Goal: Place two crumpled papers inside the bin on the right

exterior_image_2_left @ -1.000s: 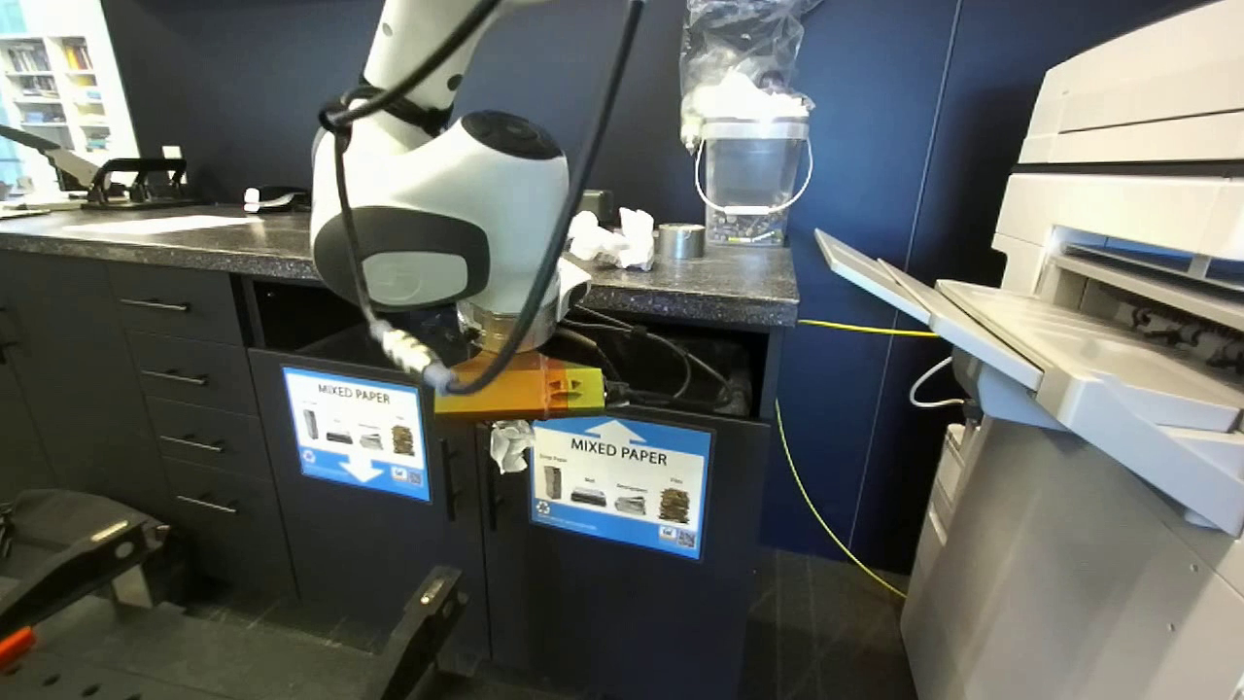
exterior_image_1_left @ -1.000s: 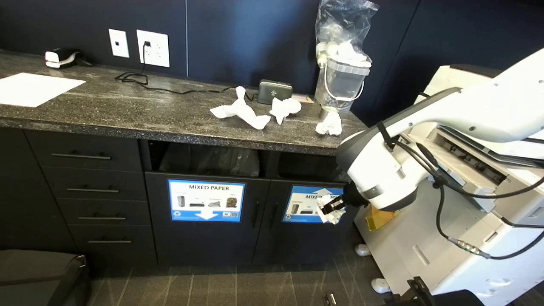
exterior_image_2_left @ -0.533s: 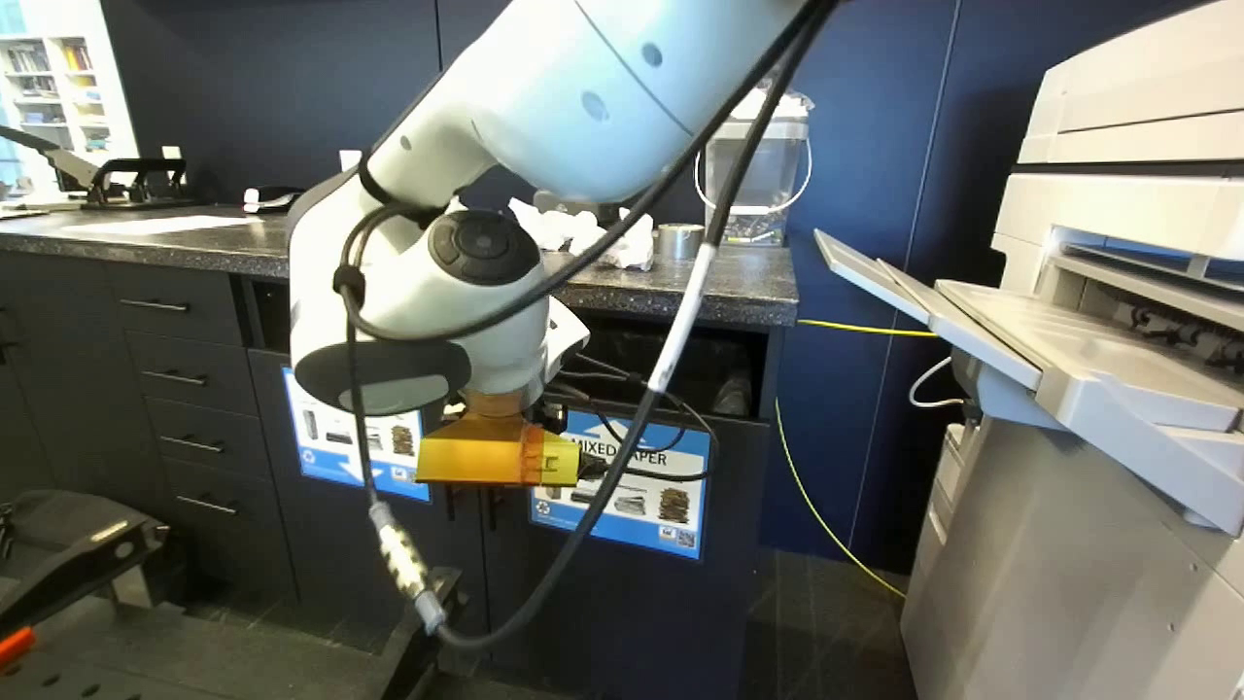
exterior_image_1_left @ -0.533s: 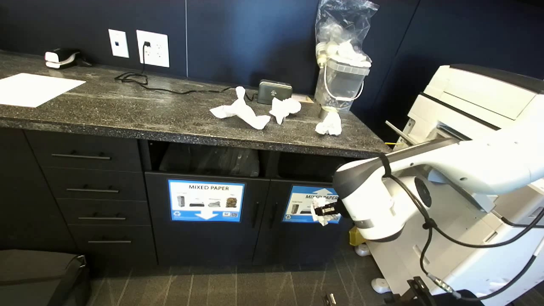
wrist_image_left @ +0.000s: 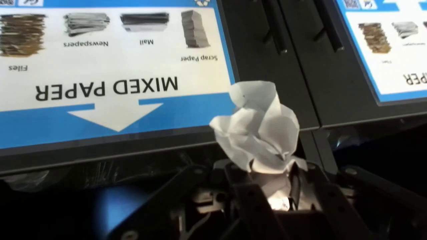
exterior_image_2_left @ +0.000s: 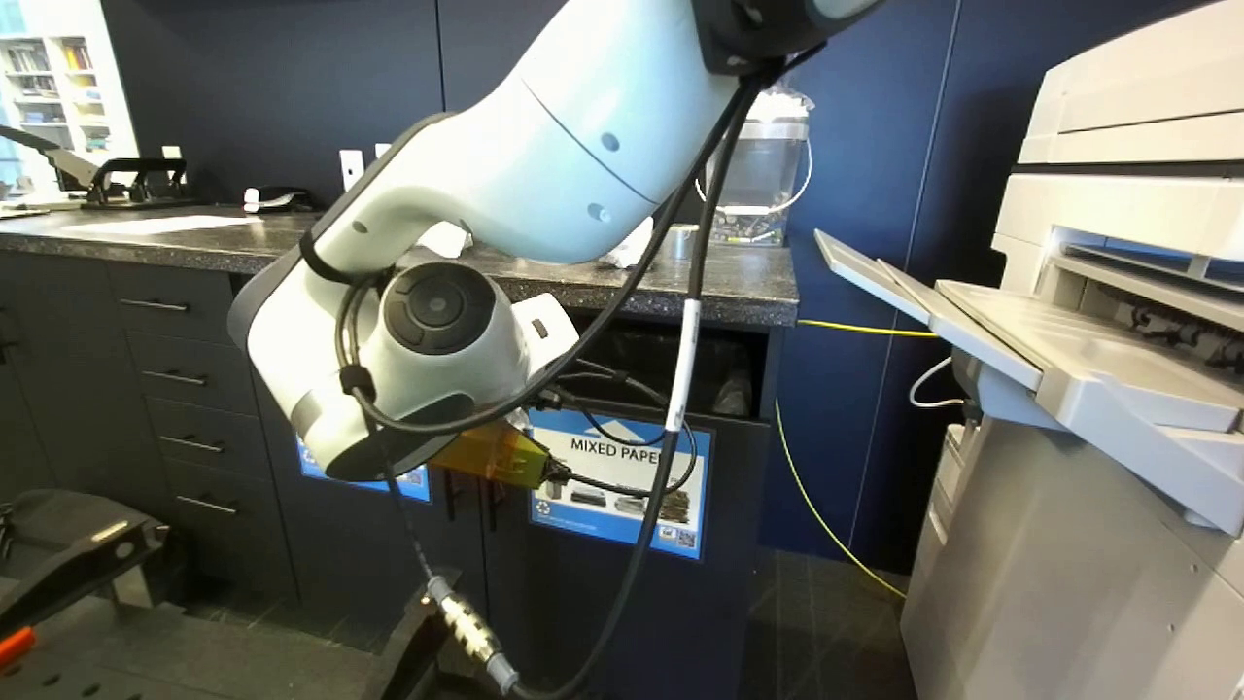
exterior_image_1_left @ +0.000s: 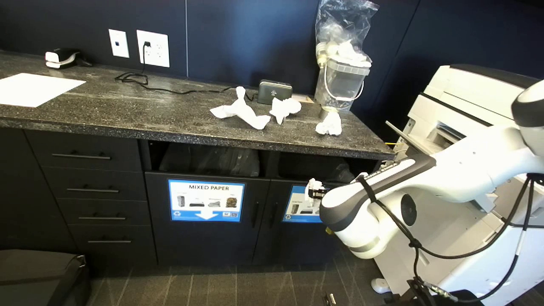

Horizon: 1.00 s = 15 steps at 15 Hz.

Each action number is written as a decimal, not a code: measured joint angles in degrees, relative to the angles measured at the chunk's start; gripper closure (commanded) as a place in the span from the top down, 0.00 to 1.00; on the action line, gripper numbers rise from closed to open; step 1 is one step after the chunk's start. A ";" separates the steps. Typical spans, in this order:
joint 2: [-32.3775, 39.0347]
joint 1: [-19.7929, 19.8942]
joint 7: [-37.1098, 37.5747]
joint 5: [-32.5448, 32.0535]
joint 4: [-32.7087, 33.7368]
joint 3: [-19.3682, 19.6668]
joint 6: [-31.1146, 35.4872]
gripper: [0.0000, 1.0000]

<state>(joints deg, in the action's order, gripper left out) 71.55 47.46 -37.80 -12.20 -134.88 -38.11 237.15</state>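
Observation:
My gripper (exterior_image_1_left: 318,193) is shut on a white crumpled paper (exterior_image_1_left: 313,186), in front of the right bin's door near its top edge. In the wrist view, this paper (wrist_image_left: 257,130) sticks out past my fingertips (wrist_image_left: 267,171). The right bin is a dark cabinet door (exterior_image_1_left: 293,246) with a MIXED PAPER sign and an open slot (exterior_image_1_left: 312,165) above it. In the wrist view, which is upside down, its sign (wrist_image_left: 106,88) is at the left. Three more crumpled papers, at left (exterior_image_1_left: 244,111), middle (exterior_image_1_left: 284,109) and right (exterior_image_1_left: 329,123), lie on the counter.
The dark counter (exterior_image_1_left: 178,114) overhangs the slots. A left bin (exterior_image_1_left: 204,242) with a similar sign adjoins the right one. A clear bucket (exterior_image_1_left: 344,80) and a black box (exterior_image_1_left: 275,91) stand at the back. A printer (exterior_image_2_left: 1088,408) stands to the right. Cables (exterior_image_2_left: 632,564) hang from the arm.
My gripper has moved forward with the paper, towards the slot's edge. The wrist has tilted, and the arm now hides the held paper in an exterior view.

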 measured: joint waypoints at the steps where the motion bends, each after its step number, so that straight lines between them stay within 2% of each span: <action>1: -0.23 -2.24 3.70 -1.38 1.15 1.50 2.37 0.10; 3: -0.31 -5.90 8.91 -2.55 4.19 3.81 4.60 0.10; 4: 0.31 -5.82 8.91 -2.55 5.94 3.17 4.04 0.10; 6: -0.08 -8.38 14.89 -2.95 9.63 5.74 4.49 0.10; 11: 2.05 -12.35 23.08 -2.43 19.58 8.36 4.16 0.10; 15: 2.20 -23.40 37.85 -1.06 28.57 19.14 3.99 0.10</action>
<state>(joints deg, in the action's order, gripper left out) 73.75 24.05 0.05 -13.26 -106.31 -18.97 241.14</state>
